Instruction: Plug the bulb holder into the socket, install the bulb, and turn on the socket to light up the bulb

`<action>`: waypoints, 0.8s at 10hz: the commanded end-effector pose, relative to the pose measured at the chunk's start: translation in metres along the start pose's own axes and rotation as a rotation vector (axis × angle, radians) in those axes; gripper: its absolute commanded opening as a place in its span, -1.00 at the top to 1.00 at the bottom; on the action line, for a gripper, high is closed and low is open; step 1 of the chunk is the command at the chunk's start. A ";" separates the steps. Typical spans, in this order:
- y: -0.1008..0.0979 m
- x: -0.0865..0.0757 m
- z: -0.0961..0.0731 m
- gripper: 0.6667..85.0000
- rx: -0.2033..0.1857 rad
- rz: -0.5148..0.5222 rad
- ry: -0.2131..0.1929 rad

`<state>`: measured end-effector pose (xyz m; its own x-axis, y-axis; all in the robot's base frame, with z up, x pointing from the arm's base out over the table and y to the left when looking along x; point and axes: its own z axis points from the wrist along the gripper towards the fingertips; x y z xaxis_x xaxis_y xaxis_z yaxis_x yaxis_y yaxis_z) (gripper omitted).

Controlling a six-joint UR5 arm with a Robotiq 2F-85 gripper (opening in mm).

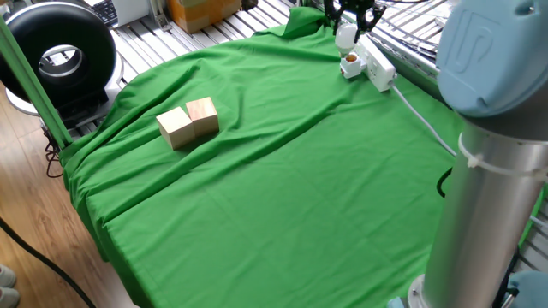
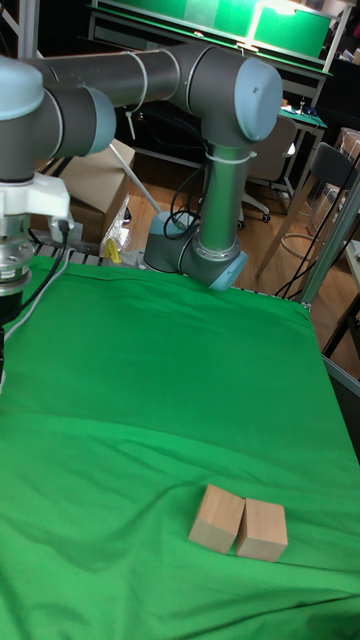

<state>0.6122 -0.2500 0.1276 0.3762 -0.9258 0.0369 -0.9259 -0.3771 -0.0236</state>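
Observation:
The socket [image 1: 379, 70], a long white power strip, lies at the far right of the green cloth, and its white cable [image 1: 425, 125] runs toward the front right. The bulb holder [image 1: 350, 65], a small white cube with an orange-brown opening facing up, sits at the socket's left end. My gripper [image 1: 349, 26] hangs just above the holder, shut on the white bulb [image 1: 346, 36], which is held clear of the opening. In the tall fixed view my wrist [image 2: 22, 225] shows at the left edge; the socket, holder and bulb are out of view there.
Two wooden blocks [image 1: 188, 122] lie side by side on the left of the cloth, and the same blocks [image 2: 238, 524] appear in the tall view. My arm's large column [image 1: 492, 154] fills the right foreground. A black round device [image 1: 60, 56] stands off the table at far left.

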 end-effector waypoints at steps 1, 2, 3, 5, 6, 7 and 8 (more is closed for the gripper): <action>0.009 -0.007 -0.002 0.99 -0.031 -0.064 -0.049; 0.012 -0.002 -0.001 0.99 -0.035 -0.082 -0.054; 0.014 0.005 0.000 0.99 -0.036 -0.106 -0.064; 0.017 0.013 -0.004 0.99 -0.032 -0.135 -0.090; 0.017 0.013 -0.004 0.99 -0.030 -0.138 -0.099; 0.016 0.013 -0.004 0.99 -0.026 -0.139 -0.101; 0.013 0.017 -0.002 0.99 -0.019 -0.147 -0.090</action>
<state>0.6022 -0.2673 0.1294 0.4916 -0.8699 -0.0403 -0.8703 -0.4924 0.0129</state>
